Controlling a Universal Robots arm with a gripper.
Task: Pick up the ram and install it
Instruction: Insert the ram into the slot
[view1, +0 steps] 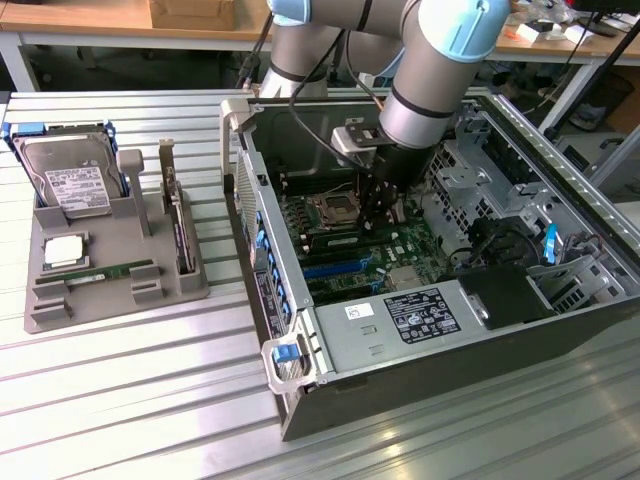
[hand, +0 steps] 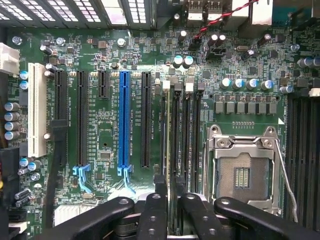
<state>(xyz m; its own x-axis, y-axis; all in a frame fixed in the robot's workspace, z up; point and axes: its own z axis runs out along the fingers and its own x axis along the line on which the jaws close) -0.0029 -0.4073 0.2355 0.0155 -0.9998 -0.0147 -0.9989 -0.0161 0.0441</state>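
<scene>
My gripper (view1: 378, 222) reaches down into the open computer case, over the memory slots beside the empty processor socket (hand: 242, 172). In the wrist view a ram (hand: 175, 145) stands on edge in one of the memory slots, running between my two black fingers (hand: 152, 215). The fingers sit a little apart on either side of it, with thin dark gaps showing, so the gripper (hand: 173, 212) is slightly open around the stick. A second ram (view1: 108, 271) lies flat in the grey holder tray (view1: 50, 310) at the exterior view's left.
The tray also carries a hard drive (view1: 72, 185), a square silver processor (view1: 62, 250) and an upright expansion card (view1: 180, 225). Case walls (view1: 262, 260), a drive cage (view1: 480, 165) and the power supply (view1: 400, 320) surround the motherboard. Blue and black card slots (hand: 123, 120) lie beside the memory slots.
</scene>
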